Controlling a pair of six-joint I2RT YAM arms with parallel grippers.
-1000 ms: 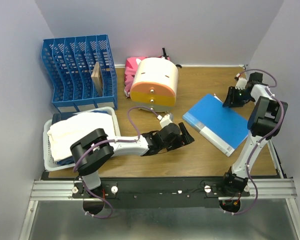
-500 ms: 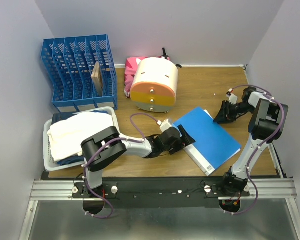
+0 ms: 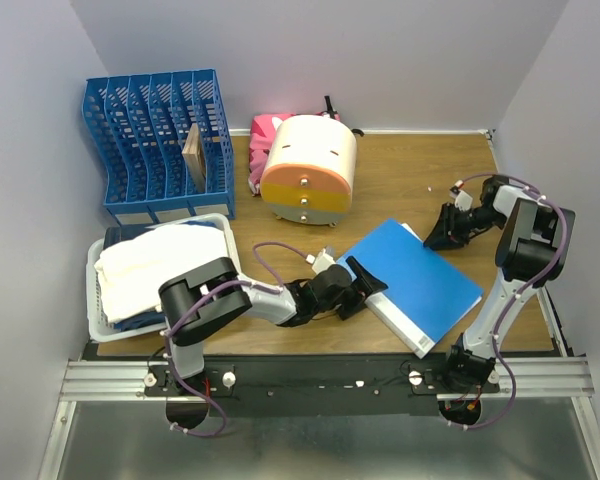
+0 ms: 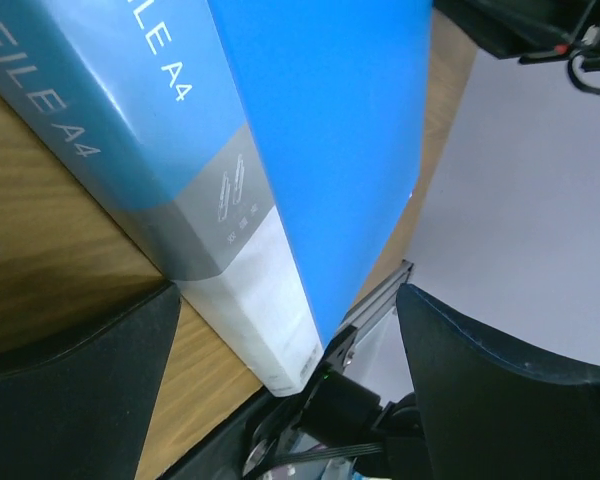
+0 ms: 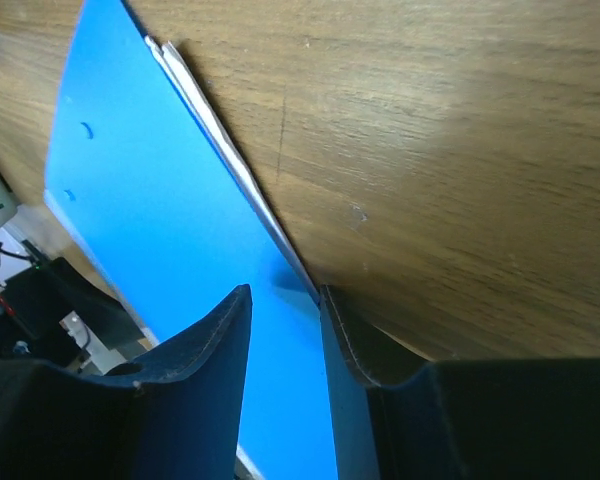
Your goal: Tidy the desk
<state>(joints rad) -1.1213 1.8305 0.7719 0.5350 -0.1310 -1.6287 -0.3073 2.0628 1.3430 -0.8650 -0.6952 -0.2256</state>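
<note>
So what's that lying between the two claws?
A blue A4 file, flat on the desk, fills the stretch from the left claw to the right claw. The top view shows it best.

Twin arms, left arm and right arm: white tubular links, chunky black joint housings, purple cables looping along each, matte black wedge-shaped jaws, black bases, small white connector at left wrist.
</note>
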